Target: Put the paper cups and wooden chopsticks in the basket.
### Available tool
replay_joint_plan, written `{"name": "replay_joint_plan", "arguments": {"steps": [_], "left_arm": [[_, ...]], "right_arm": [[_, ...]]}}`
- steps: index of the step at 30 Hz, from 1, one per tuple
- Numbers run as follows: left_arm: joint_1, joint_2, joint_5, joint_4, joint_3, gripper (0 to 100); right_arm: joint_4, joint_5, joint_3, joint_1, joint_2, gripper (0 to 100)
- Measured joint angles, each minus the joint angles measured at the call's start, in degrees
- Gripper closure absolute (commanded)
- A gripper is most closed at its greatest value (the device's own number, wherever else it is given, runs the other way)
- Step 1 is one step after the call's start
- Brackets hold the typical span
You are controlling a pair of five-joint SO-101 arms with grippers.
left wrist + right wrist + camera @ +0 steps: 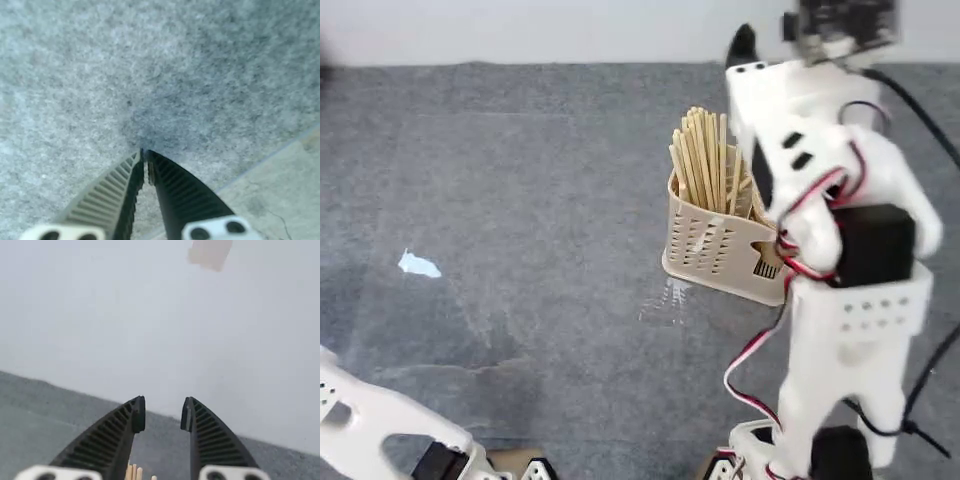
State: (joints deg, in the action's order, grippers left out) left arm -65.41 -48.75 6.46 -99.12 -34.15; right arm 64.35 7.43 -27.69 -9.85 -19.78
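Note:
A beige slotted basket stands on the grey felt right of centre, with a bundle of wooden chopsticks upright in it. The right arm rises over the basket's right side; its gripper is open above the chopstick tips and faces the white wall. In the high view a dark fingertip of it pokes up near the back wall. The left arm's white link lies at the near left corner. Its gripper is shut, empty, tips close to the felt.
A small white scrap lies on the felt at the left. A faint pale smear marks the mat in front of the basket. The mat's edge and a bare table strip lie beside the left gripper.

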Motion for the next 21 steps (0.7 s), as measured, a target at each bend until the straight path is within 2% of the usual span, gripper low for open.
{"name": "replay_joint_plan", "arguments": {"steps": [4,8,21], "left_arm": [[0.0,0.0,0.0,0.0,0.0,99],[0.0,0.0,0.0,0.0,0.0,99],[0.0,0.0,0.0,0.0,0.0,99]], "right_arm": [[-2.29,0.0,0.0,6.95,-0.79,88.4],[-1.14,0.0,0.0,16.0,-0.18,99.3],[15.91,0.0,0.0,35.87,16.0,97.8]]}}
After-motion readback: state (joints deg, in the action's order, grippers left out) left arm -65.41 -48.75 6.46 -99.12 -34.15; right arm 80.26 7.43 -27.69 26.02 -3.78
